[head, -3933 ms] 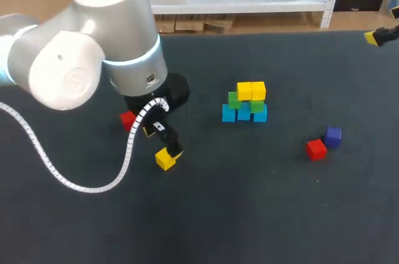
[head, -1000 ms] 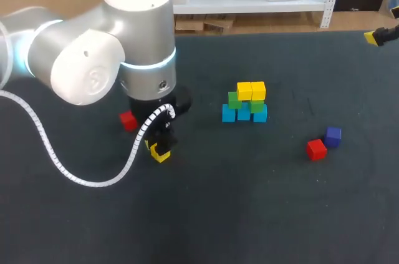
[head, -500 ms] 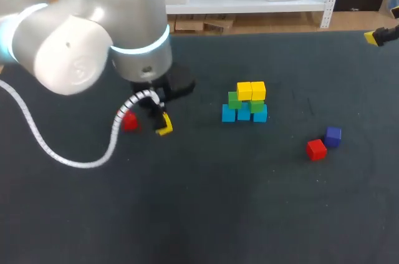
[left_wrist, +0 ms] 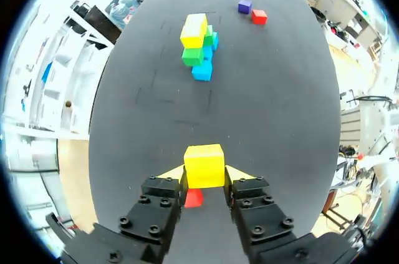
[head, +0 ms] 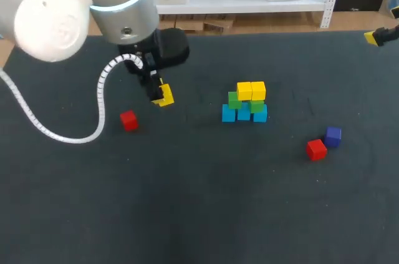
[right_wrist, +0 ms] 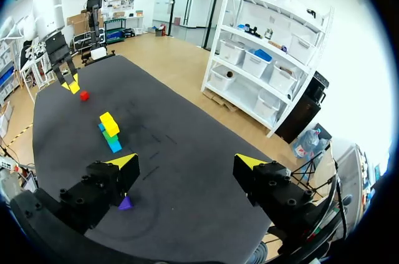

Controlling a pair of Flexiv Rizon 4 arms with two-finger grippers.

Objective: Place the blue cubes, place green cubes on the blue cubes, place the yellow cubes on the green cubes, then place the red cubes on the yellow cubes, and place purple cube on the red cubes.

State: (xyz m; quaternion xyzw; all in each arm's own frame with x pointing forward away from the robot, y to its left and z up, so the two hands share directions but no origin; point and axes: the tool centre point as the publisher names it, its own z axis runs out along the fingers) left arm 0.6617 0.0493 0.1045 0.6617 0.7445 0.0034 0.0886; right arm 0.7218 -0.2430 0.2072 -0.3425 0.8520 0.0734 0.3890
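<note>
My left gripper point(head: 163, 95) is shut on a yellow cube point(left_wrist: 204, 165) and holds it above the table, left of the stack. A red cube point(head: 129, 120) lies on the table under and beside it, seen between the fingers as the red cube point(left_wrist: 194, 198). The stack point(head: 244, 103) has three blue cubes at the bottom, two green on them and two yellow on top. Another red cube point(head: 316, 149) and a purple cube point(head: 333, 136) lie at the right. My right gripper point(right_wrist: 187, 164) hangs open and empty, high over the table's far right corner.
The dark table point(head: 212, 214) is bare across its near half. One yellow fingertip point(head: 373, 37) of my right gripper shows at the far right edge. My left arm's white cable point(head: 68, 136) loops low over the left side.
My left gripper has lifted the yellow cube off the table and carried it up and toward the far side. The red cube beside it is now in plain view. The right arm has not moved.
</note>
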